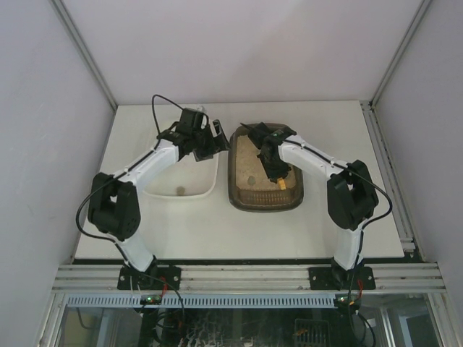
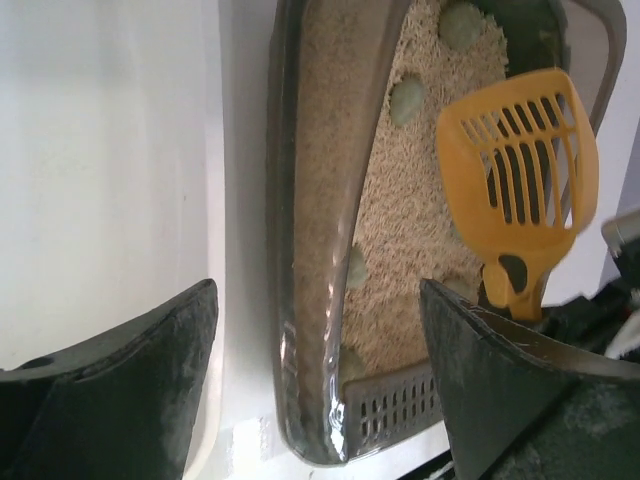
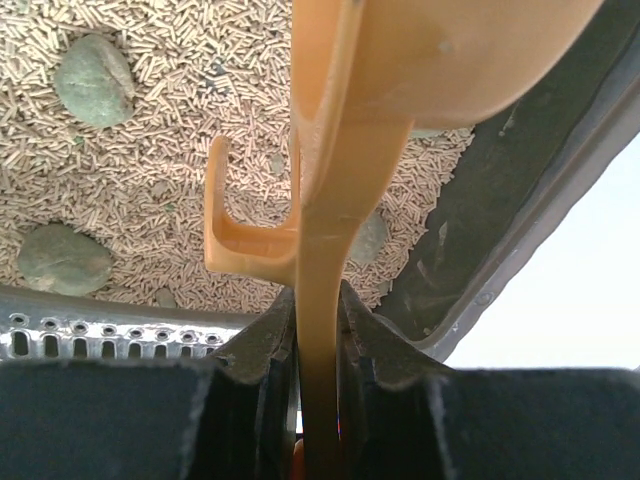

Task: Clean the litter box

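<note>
Right pincer (image 3: pixel 320 335) clamps the scoop (image 2: pixel 520 170) above the litter box (image 1: pixel 264 205) on the table (image 1: pixel 340 231); left pincer (image 2: pixel 318 350) gapes empty (by the tray (image 1: pixel 210 189)). Scooping stage, I judge: next, slide under a lump (image 2: pixel 407 100).

Left end effector (image 2: pixel 318 290) agape, right (image 3: pixel 318 300) clamped.

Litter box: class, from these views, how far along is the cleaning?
Done: one small lump seems to lie in the white tray. In hand: the right gripper is shut on the yellow scoop, which looks empty, above the litter box. To do: several grey-green lumps sit in the litter; the left gripper is open.
</note>
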`<state>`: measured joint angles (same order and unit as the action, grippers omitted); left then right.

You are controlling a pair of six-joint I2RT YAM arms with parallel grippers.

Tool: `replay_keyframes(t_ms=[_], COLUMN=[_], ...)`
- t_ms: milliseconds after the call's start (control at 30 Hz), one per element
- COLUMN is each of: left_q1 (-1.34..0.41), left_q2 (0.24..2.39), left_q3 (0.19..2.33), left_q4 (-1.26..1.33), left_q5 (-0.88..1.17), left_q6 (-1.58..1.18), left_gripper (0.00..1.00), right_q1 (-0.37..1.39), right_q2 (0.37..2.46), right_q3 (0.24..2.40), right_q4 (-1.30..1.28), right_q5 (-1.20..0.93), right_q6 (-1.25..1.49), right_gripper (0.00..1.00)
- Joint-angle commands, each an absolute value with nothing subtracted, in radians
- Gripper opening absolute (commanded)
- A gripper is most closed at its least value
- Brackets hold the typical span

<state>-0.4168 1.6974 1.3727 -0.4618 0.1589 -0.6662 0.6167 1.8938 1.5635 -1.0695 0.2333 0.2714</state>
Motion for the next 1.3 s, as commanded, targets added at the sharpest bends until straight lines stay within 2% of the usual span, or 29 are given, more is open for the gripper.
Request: replay_keyframes(t_ms=[0, 400, 700, 1267], left_q1=[-0.430, -0.443, -0.443, -0.442], left_q2=[1.744, 1.849, 1.811, 1.770], left_q3=[1.399, 1.456, 1.408, 1.373], left_q4=[-0.320, -0.261, -0.227, -0.237], left_q5=[0.141, 0.158, 0.171, 0.171], left_q6=[-0.810, -0.816, -0.765, -0.704], left_gripper=[0.86, 0.84, 0.84, 0.84], right_q1=[0.611, 0.594, 0.578, 0.573], right_q2=[1.901, 2.002, 2.058, 2.137], right_q3=[1.617, 1.678, 1.725, 1.758], right_q4=[-1.072, -1.097, -1.115, -1.117], right_q5=[0.289, 0.301, 0.353, 0.118], right_q6=[0.270, 0.260, 0.251, 0.213], right_gripper=[0.00, 0.00, 0.00, 0.00])
